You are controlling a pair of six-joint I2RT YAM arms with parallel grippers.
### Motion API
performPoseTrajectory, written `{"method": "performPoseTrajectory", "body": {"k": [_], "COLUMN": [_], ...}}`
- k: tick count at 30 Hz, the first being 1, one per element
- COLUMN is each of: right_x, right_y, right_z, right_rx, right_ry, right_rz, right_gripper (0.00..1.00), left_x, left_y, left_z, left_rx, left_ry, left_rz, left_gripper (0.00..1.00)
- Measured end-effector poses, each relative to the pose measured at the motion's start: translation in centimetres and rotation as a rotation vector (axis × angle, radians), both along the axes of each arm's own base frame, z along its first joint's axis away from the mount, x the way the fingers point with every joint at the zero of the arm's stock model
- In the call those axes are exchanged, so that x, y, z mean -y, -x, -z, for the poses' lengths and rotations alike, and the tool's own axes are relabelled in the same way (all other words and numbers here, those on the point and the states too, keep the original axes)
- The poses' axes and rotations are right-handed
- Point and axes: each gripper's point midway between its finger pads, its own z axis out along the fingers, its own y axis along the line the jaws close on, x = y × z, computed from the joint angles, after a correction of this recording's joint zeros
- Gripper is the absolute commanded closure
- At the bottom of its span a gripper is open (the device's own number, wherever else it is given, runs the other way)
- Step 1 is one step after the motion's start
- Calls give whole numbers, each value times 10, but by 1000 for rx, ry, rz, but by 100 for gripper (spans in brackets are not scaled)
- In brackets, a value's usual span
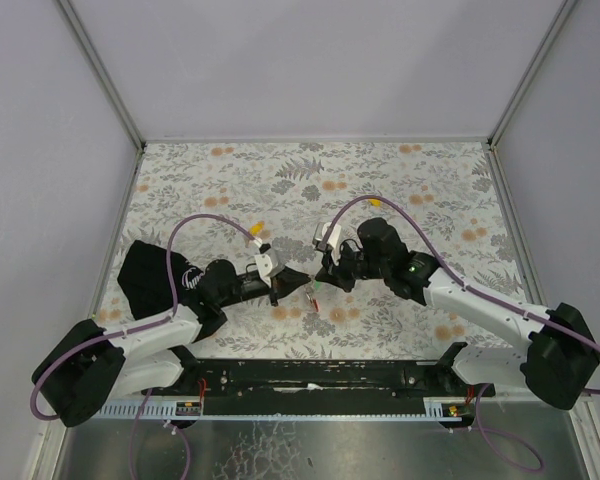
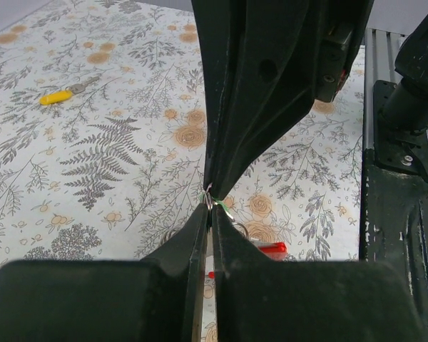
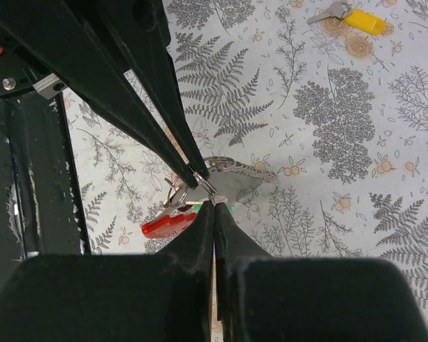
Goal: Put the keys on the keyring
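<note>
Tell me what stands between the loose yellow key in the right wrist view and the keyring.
Nothing visible. Only bare patterned table lies between the yellow key and the keyring, where the shut left end effector and right end effector meet.

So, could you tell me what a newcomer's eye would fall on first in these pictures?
First, the left gripper and right gripper, both shut, meeting tip to tip over the near middle of the floral table, right at the keyring with a red tag beside it. Then a yellow-headed key and a second yellow-headed key, lying apart farther back.
</note>
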Motion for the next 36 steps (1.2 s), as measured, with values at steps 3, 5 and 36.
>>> {"method": "performPoseTrajectory", "body": {"k": [3,5,36], "right_x": [-3,-5,9], "right_y": [0,0,-3], "right_z": [2,4,-22], "right_rx": [-18,-29,74], "right_ry": [-13,-15,91], "right_rz": [3,2,-66], "right_gripper": [100,100,100], "left_x": [-1,-2,2], "left_y": [2,2,-9], "left_z": [0,1,-22], "left_rx": [4,4,71], "left_ry": [13,17,-6], "left_rz": [0,-1,-17], "left_gripper": [100,100,65]}}
